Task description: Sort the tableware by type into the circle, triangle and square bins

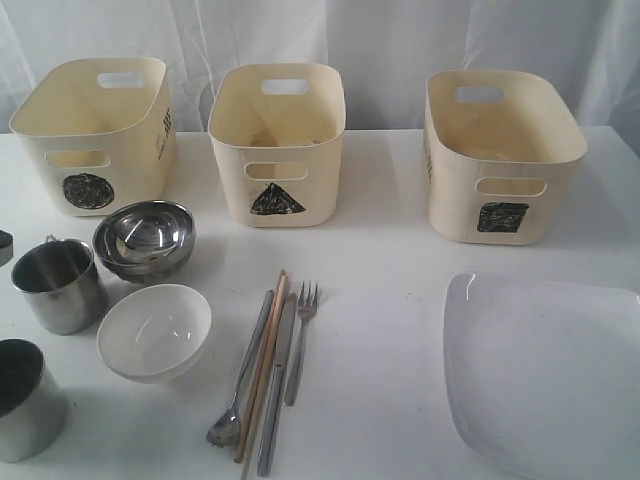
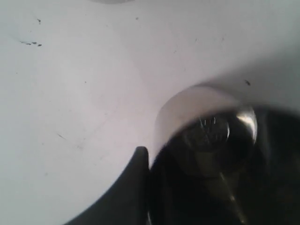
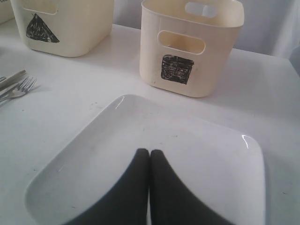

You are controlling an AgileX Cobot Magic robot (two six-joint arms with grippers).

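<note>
The circle bin [image 1: 95, 135], triangle bin [image 1: 278, 145] and square bin [image 1: 500, 155] stand in a row at the back. In front of them on the left are a steel bowl [image 1: 143, 240], a white bowl [image 1: 155, 330] and two steel mugs [image 1: 60, 285] [image 1: 25, 400]. Spoon [image 1: 240, 375], chopsticks [image 1: 262, 370], knife [image 1: 277, 385] and fork [image 1: 298, 340] lie side by side. The white plate [image 1: 550, 370] is on the right. My right gripper [image 3: 149, 152] hovers shut over the plate [image 3: 211, 159]. My left gripper [image 2: 149, 152] is close above a blurred steel mug [image 2: 206, 126]; its second finger merges with the dark interior.
A dark object [image 1: 3, 245] pokes in at the table's left edge. White curtains hang behind the bins. In the right wrist view the square bin [image 3: 220, 70], triangle bin [image 3: 70, 28] and fork tines [image 3: 23, 86] show beyond the plate.
</note>
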